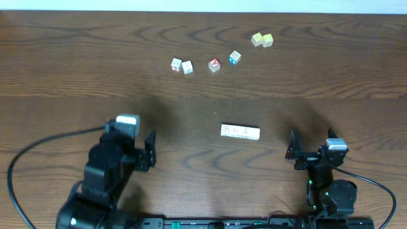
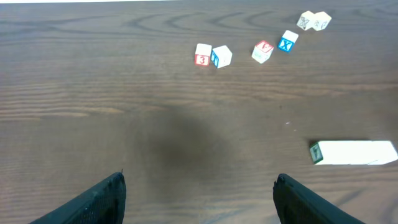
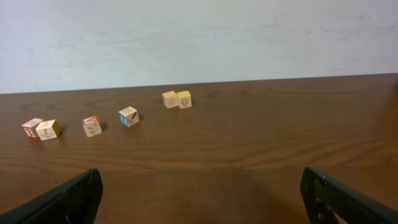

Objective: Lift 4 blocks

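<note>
Four blocks [image 1: 240, 131] lie on dark wooden table [image 1: 76, 63]; white wall [image 3: 199, 37] behind.

The four blocks [image 1: 240, 131] are set in one row (side by side, touching) on the surface [image 1: 76, 63], ahead of and between the left claw [image 2: 199, 180] and right claw [image 3: 200, 174]. Behind them are ranged a left pair of cubes [image 1: 182, 65], two single cubes [image 1: 214, 65], and a right pair of cubes [image 1: 262, 40], which is set farthest back.

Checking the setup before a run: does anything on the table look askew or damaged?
Nothing stands out. The blocks lie flush in one straight row; the other cubes sit loosely scattered beyond them, none visibly damaged.
</note>
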Robot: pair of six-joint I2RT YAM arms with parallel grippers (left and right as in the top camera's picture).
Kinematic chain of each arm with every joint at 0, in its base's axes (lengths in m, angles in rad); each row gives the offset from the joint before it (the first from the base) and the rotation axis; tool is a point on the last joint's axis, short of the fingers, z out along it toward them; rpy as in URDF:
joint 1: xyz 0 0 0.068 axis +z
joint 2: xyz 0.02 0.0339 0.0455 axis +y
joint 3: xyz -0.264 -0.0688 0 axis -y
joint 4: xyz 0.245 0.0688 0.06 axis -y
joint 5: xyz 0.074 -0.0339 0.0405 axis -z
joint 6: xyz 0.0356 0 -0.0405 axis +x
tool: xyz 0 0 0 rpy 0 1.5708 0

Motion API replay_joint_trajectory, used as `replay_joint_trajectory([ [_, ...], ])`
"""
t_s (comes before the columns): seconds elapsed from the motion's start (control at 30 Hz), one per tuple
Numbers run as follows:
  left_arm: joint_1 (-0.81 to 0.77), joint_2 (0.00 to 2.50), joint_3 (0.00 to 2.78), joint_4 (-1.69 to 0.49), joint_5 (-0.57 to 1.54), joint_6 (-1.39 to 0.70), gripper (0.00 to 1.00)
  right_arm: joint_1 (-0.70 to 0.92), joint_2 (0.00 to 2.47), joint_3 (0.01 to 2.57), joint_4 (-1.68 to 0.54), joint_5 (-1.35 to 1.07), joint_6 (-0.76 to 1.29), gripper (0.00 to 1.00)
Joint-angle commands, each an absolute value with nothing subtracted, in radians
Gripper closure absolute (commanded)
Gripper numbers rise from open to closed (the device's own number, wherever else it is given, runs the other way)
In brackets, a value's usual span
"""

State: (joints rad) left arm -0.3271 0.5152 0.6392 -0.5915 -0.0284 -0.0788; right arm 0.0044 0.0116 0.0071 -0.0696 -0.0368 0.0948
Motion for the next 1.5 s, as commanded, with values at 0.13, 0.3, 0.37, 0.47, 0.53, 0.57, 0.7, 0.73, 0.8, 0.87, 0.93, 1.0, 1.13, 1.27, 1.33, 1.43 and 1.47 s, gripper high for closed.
replay_joint_trajectory([
  [0.13,-0.317,0.403,0.503,-0.49,0.0,-0.019,0.24,0.001,0.005,0.006,-0.075,-0.027,0.096,0.01],
  [0.3,-0.251,0.332,0.422,-0.411,0.001,-0.019,0.24,0.001,0.005,0.006,-0.075,-0.027,0.096,0.01],
  [0.37,-0.213,0.297,0.391,-0.4,0.005,-0.019,0.24,0.001,0.005,0.006,-0.075,-0.027,0.096,0.01],
  [0.47,-0.15,0.24,0.342,-0.381,0.017,-0.02,0.24,0.001,0.005,0.006,-0.075,-0.027,0.096,0.01],
  [0.53,-0.119,0.202,0.311,-0.364,0.017,-0.02,0.24,0.001,0.005,0.006,-0.075,-0.027,0.096,0.01],
  [0.57,-0.101,0.177,0.295,-0.355,0.016,-0.02,0.24,0.001,0.005,0.006,-0.075,-0.027,0.096,0.01],
  [0.7,-0.034,0.084,0.251,-0.346,0.043,-0.019,0.24,0.001,0.005,0.006,-0.075,-0.027,0.096,0.01],
  [0.73,-0.017,0.06,0.242,-0.344,0.056,-0.019,0.24,0.001,0.005,0.006,-0.075,-0.027,0.096,0.01],
  [0.8,0.013,0.02,0.226,-0.336,0.08,-0.019,0.24,0.001,0.005,0.006,-0.075,-0.027,0.096,0.01],
  [0.87,0.037,0.001,0.212,-0.32,0.097,-0.019,0.24,0.001,0.005,0.006,-0.075,-0.027,0.096,0.01],
  [0.93,0.054,0.002,0.201,-0.302,0.107,-0.019,0.24,0.001,0.005,0.006,-0.075,-0.027,0.096,0.01],
  [1.0,0.064,0.002,0.192,-0.279,0.118,-0.019,0.24,0.001,0.005,0.006,-0.075,-0.027,0.096,0.01],
  [1.13,0.079,0.002,0.156,-0.176,0.158,-0.019,0.24,0.001,0.005,0.006,-0.075,-0.027,0.096,0.01],
  [1.27,0.091,0.002,0.11,-0.078,0.177,-0.019,0.24,0.001,0.005,0.006,-0.075,-0.027,0.096,0.01],
  [1.33,0.091,0.002,0.094,-0.046,0.177,-0.019,0.24,0.001,0.005,0.006,-0.075,-0.027,0.096,0.01],
  [1.43,0.091,0.001,0.073,0.004,0.176,-0.019,0.24,0.001,0.005,0.006,-0.075,-0.027,0.096,0.01],
  [1.47,0.093,0.001,0.068,0.017,0.176,-0.019,0.24,0.001,0.005,0.006,-0.075,-0.027,0.096,0.01],
])
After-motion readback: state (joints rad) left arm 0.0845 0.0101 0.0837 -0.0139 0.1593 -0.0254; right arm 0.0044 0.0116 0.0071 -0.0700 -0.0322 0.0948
